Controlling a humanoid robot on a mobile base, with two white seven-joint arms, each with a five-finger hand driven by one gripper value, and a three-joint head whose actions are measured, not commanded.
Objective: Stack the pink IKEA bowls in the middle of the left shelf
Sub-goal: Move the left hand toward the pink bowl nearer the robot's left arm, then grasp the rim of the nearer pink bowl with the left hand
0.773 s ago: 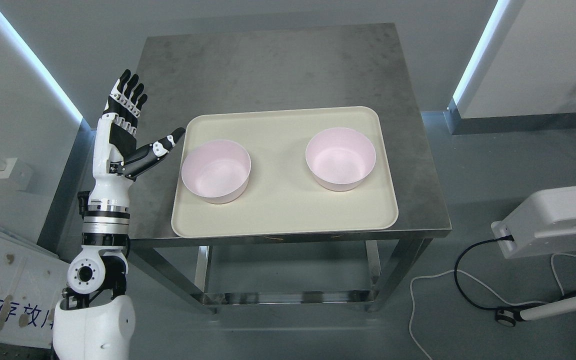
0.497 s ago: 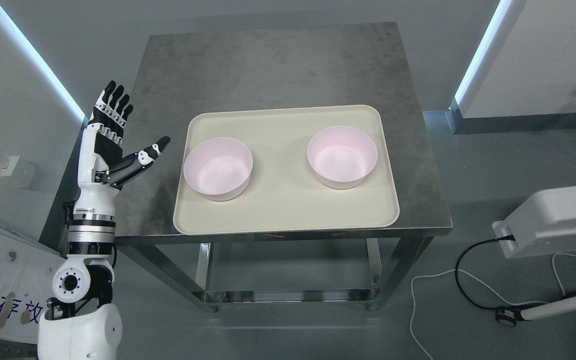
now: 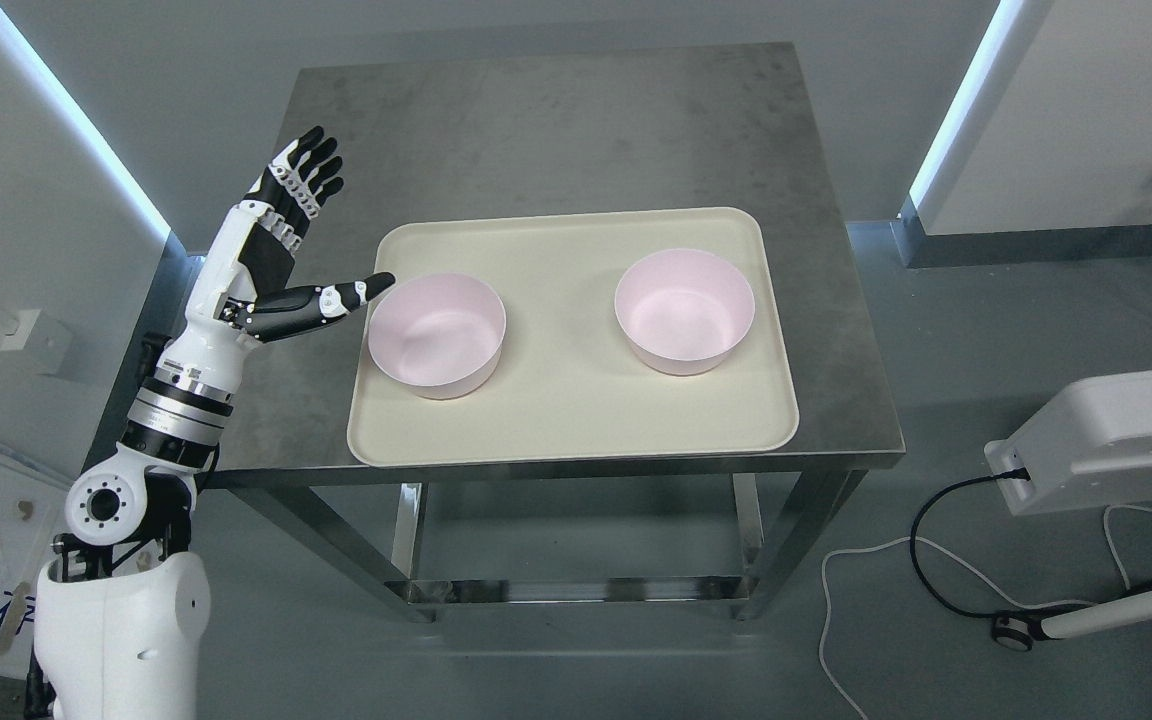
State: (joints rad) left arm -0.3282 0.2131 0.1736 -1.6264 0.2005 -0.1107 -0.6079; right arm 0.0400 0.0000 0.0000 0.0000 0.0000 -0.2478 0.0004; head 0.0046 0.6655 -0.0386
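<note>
My left hand (image 3: pixel 271 250) is up over the left part of the steel table (image 3: pixel 556 130), just beside the tray (image 3: pixel 576 420). Fingers (image 3: pixel 304 170) are stretched out straight & close together, pointing away from me toward the far side of the table; thumb (image 3: pixel 331 298) sticks out sideways to the right. Hand is wide open, nothing in it. Thumb tip sits right at the left rim of the nearer bowl, w/ the tip crossing the tray's left edge; can't tell if it's actually touching the bowl or only over it. My forearm comes in from the lower left, white shell & silver wrist ring showing past the table's left edge.

Two pink bowls, both upright & empty, both on the cream tray. Left bowl (image 3: pixel 436 335) is in the tray's left half, near its left edge. Right bowl (image 3: pixel 684 312) is in the right half, a bit further back than the left one. They're well apart, bare tray between them, not stacked.

Tray lies flat on the front part of the table, its front edge near the table's front edge. Back half of the table is bare metal.

Off to the right on the floor: a white box-like device (image 3: pixel 1106 440) w/ a small red light, black cable (image 3: pixel 936 560) plugged into its left end.
</note>
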